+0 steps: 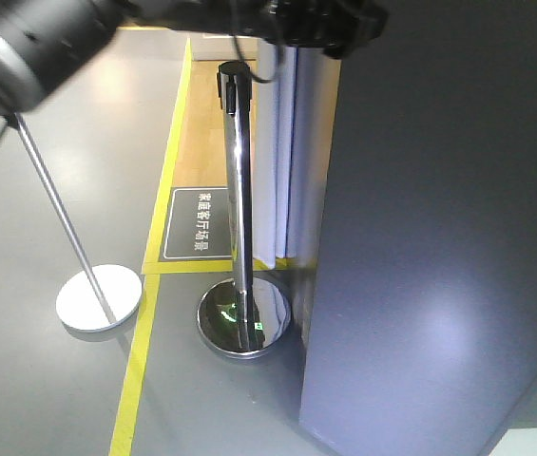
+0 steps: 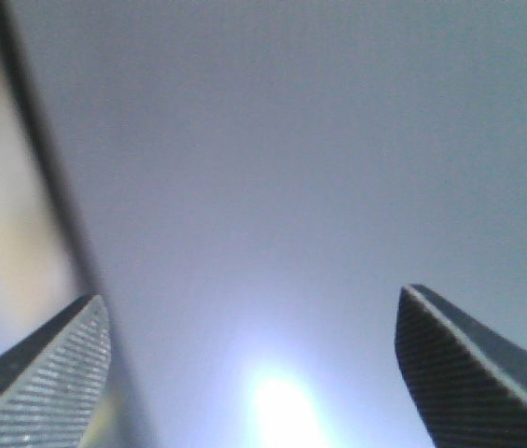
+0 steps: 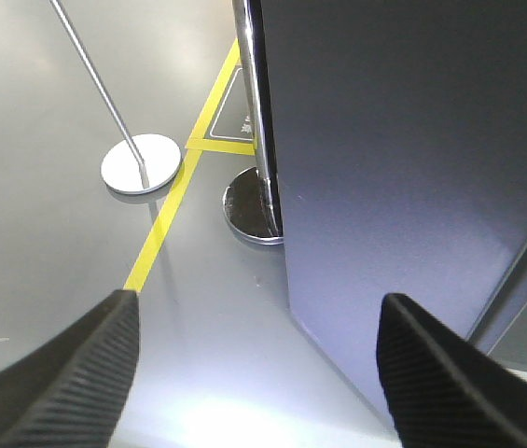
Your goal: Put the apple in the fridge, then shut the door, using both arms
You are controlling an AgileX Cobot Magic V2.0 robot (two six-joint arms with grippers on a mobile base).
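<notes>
The apple is out of view in every frame. The fridge shows as a tall dark grey block, and the flat outer face of its door (image 1: 439, 237) fills the right of the front view. A seam (image 3: 524, 280) splits that face from a second dark panel at the lower right. My left gripper (image 2: 252, 294) is open and empty, very close to a flat grey face (image 2: 319, 140) that fills its view. My right gripper (image 3: 258, 297) is open and empty above the floor, with the fridge's lower corner (image 3: 338, 317) just ahead of it on the right.
A chrome stanchion post (image 1: 239, 190) on a round base (image 1: 244, 318) stands right by the fridge's left edge. A thin pole on a white disc base (image 1: 99, 296) stands further left. Yellow floor tape (image 1: 140, 361) and a floor sign (image 1: 200, 224) mark the grey floor.
</notes>
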